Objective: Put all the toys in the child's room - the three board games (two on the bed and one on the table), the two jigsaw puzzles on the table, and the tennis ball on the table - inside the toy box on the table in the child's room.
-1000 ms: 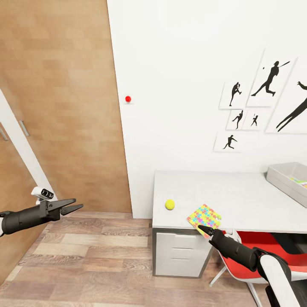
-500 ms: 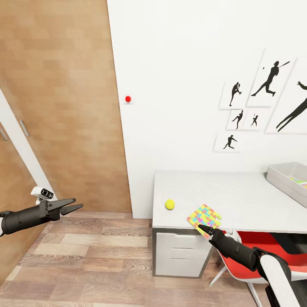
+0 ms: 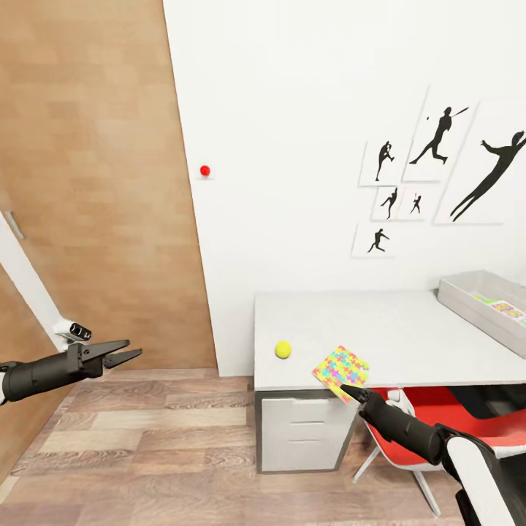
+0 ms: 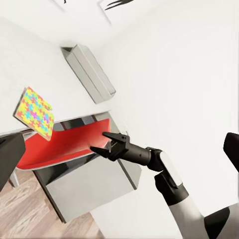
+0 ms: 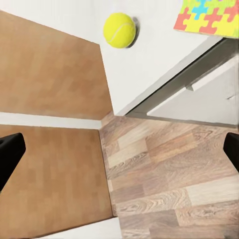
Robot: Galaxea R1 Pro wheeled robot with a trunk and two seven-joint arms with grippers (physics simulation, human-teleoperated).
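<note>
A white wall [image 3: 314, 88] hung with black silhouette pictures of ball players [image 3: 438, 157] is seen beside a wood-panelled wall [image 3: 95, 183], above a wooden plank floor [image 3: 168, 453]. Against the white wall stands a white surface [image 3: 409, 329] with drawers [image 3: 299, 435] under its near corner and a red chair [image 3: 453, 409] tucked beneath it. On the far end of the surface, by the wall, a grey toy box [image 3: 486, 307] is set, with a colourful item lying inside. At the near edge of the surface a bright jigsaw puzzle [image 3: 340, 367] is laid, partly overhanging the edge. A yellow tennis ball [image 3: 283, 349] rests on the surface just beside the puzzle, toward the corner. The right gripper [image 3: 349, 393] is held above the height of the surface, in front of the puzzle; its fingers are spread apart and hold nothing. The left gripper [image 3: 126, 353] is held well away from the surface, over the floor, its fingers parted and empty.
</note>
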